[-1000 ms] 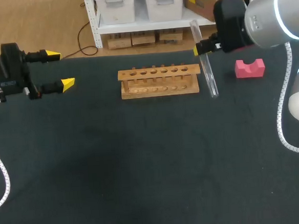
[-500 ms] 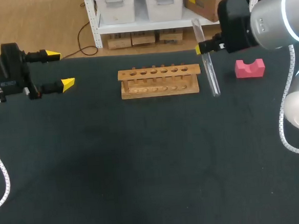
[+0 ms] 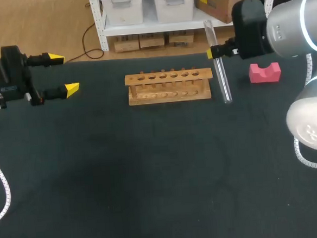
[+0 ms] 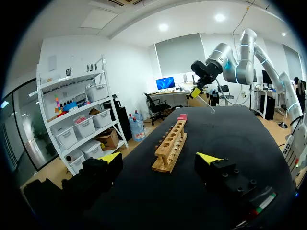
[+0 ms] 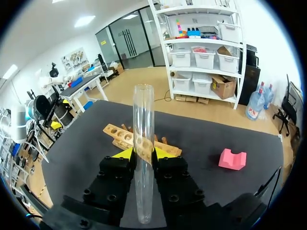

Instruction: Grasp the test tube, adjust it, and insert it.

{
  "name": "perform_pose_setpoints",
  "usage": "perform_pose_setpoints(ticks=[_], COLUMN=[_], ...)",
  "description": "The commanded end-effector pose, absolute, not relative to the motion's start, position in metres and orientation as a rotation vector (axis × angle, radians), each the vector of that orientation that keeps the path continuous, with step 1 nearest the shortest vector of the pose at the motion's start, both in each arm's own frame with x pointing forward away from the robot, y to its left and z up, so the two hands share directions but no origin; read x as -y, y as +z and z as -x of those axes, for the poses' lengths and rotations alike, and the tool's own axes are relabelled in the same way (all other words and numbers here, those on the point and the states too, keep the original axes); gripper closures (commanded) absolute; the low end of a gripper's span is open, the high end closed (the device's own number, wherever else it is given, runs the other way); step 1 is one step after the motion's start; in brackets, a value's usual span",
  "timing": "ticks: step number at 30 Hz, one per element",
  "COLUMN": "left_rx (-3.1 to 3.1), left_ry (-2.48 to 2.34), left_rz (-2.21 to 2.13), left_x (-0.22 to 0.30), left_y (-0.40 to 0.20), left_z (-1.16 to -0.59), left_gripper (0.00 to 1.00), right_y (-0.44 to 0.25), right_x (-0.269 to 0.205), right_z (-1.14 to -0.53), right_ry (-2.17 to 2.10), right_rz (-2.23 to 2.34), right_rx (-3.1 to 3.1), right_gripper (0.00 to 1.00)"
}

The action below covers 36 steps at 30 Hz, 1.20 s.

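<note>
A clear glass test tube [image 3: 218, 60] hangs at a strong slant in the air just right of the wooden rack [image 3: 168, 86], with my right gripper [image 3: 213, 52] shut on its upper part. In the right wrist view the tube [image 5: 143, 143] stands between the yellow fingertips [image 5: 125, 154], and the rack [image 5: 136, 142] lies on the table behind it. The rack has a row of several holes along its top. My left gripper [image 3: 62, 74] stands open at the far left, well apart from the rack; the left wrist view shows its gripper [image 4: 160, 158] with the rack [image 4: 171, 145] ahead.
A pink notched block [image 3: 264, 72] lies on the dark table [image 3: 151, 168] to the right of the tube. It also shows beyond the rack [image 4: 182, 117] in the left wrist view and beside the tube [image 5: 232, 159] in the right wrist view.
My right arm has shifted a little, bringing the tube more upright beside the rack's right end. The left arm has not moved.
</note>
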<state>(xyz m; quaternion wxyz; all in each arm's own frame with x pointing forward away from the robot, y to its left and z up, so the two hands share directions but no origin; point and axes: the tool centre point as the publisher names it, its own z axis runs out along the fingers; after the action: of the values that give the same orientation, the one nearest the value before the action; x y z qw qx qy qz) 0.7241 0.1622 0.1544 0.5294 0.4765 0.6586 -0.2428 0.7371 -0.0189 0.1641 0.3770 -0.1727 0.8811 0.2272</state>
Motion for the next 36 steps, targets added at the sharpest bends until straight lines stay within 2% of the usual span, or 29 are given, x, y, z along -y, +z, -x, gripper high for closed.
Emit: perform_pose_setpoints(ticks=[1,36], left_rx=[-1.566,-1.566], left_ry=[-0.573,-0.573], left_rz=[-1.131,-1.131], left_x=[-0.162,-0.162], left_y=[0.152,0.152], left_z=[-0.723,-0.723], left_gripper=[0.00,0.00], right_y=[0.162,0.202], right_x=[0.007,-0.035], right_z=[-0.738,-0.760], right_ry=[0.589,0.661], right_rz=[0.248,0.141], right_rx=[-1.768,-1.376], right_gripper=[1.00,1.00])
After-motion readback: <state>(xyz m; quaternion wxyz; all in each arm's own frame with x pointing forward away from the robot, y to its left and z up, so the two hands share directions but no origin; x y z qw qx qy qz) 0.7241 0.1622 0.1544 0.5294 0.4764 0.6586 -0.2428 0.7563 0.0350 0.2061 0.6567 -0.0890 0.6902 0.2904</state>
